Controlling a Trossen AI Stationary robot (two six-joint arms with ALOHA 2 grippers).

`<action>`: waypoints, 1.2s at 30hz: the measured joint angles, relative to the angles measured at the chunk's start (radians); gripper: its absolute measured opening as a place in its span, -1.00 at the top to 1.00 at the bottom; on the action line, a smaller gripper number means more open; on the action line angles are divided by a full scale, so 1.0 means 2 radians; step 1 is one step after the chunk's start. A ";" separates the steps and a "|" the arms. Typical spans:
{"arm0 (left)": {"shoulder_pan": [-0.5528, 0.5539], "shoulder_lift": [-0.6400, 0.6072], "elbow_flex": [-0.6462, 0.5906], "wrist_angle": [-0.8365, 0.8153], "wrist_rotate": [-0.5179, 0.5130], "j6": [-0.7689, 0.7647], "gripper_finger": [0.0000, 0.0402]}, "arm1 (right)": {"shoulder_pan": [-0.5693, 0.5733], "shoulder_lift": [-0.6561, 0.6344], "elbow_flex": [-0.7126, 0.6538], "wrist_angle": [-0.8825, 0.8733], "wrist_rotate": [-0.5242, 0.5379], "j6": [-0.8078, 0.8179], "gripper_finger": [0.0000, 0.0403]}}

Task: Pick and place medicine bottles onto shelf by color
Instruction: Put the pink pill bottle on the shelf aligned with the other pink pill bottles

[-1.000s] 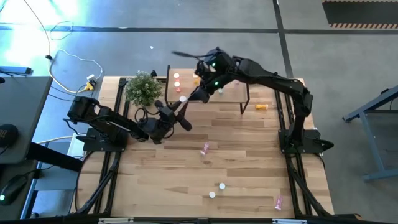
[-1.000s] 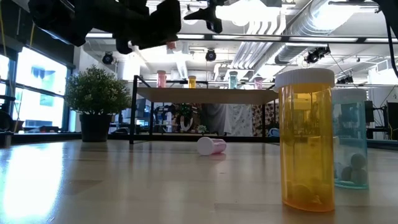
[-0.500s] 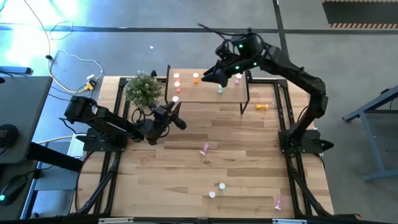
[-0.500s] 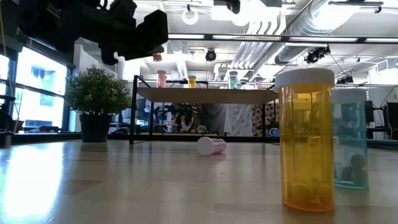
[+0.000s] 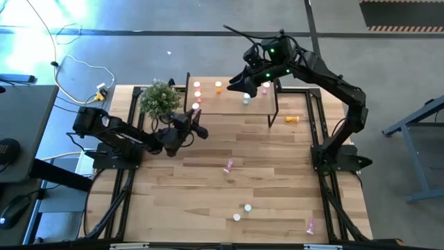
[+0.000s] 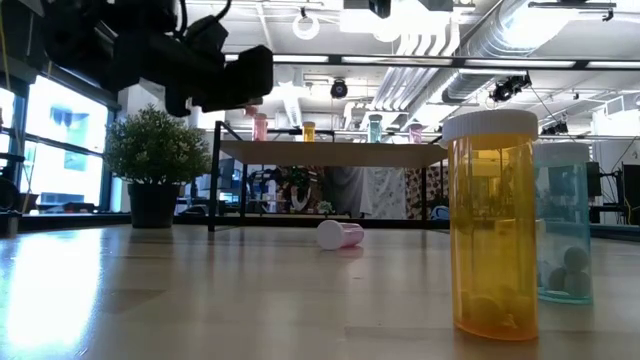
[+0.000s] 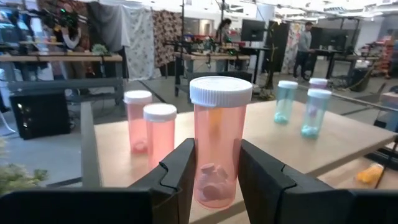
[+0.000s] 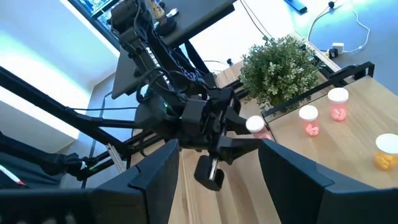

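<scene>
A pink bottle [image 7: 214, 143] with a white cap stands upright between the fingers [image 7: 180, 171] of the left gripper [image 5: 195, 117], which clamp its lower half from both sides. The gripper hangs in the air just short of the shelf [image 5: 260, 104], by its near left corner, with the potted plant [image 5: 159, 97] close on its outer side. Straight ahead of the held bottle, on the shelf top, two more pink bottles [image 7: 151, 129] stand upright side by side, near each other. Farther across the shelf from the gripper stand two pale green bottles [image 7: 299, 109], also upright.

The right gripper [image 5: 244, 82] hovers above the shelf's middle, its fingers [image 8: 155, 180] partly open with nothing between them. Below and ahead of it, the right wrist view shows the left arm with the held bottle's white cap, the plant, two pink bottles on the shelf and an orange bottle [image 8: 385, 151] at the edge of view.

On the table [image 5: 277, 180], behind the left gripper toward the front edge, a pink bottle [image 5: 229, 166] lies on its side. Farther off stand two bottles [image 5: 242, 212] close together, seen in the low view as an orange one [image 6: 490, 225] and a pale green one [image 6: 563, 222] just beside it. Another pink bottle [image 5: 310, 225] lies near the front right corner, and an orange bottle [image 5: 292, 119] lies on the table just right of the shelf.
</scene>
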 joint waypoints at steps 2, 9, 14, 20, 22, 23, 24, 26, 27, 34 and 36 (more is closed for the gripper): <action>0.004 0.000 0.000 -0.008 0.002 -0.011 0.52 | 0.000 0.000 0.000 0.000 0.001 0.000 -0.05; 0.025 0.000 0.000 -0.025 0.014 -0.017 0.52 | 0.000 0.000 0.000 0.000 0.005 0.000 -0.05; 0.036 0.000 0.000 -0.027 0.029 -0.018 0.52 | -0.003 0.000 0.000 0.000 0.013 -0.002 -0.05; 0.031 0.000 0.000 -0.048 0.029 -0.052 0.52 | -0.007 0.000 0.000 0.000 0.013 -0.002 -0.05; 0.030 0.000 0.000 -0.052 0.023 -0.049 0.52 | -0.007 0.000 0.000 0.000 0.014 -0.002 -0.05; 0.030 0.000 0.000 -0.052 0.023 -0.048 0.52 | -0.007 0.000 0.000 0.000 0.014 -0.002 -0.05; 0.031 0.000 0.000 -0.052 0.024 -0.049 0.52 | -0.007 0.000 0.000 0.000 0.014 -0.002 -0.05; 0.035 0.000 0.000 -0.052 0.029 -0.052 0.52 | -0.007 0.000 0.000 0.000 0.014 -0.002 -0.05; 0.037 0.001 0.000 -0.052 0.029 -0.052 0.52 | -0.007 0.000 0.000 0.000 0.014 -0.002 -0.05; 0.046 0.028 0.003 -0.053 0.047 -0.067 0.52 | -0.007 0.000 0.000 0.000 0.014 -0.002 -0.05; 0.046 0.033 0.010 -0.052 0.041 -0.056 0.52 | -0.007 0.000 0.000 0.000 0.014 -0.002 -0.05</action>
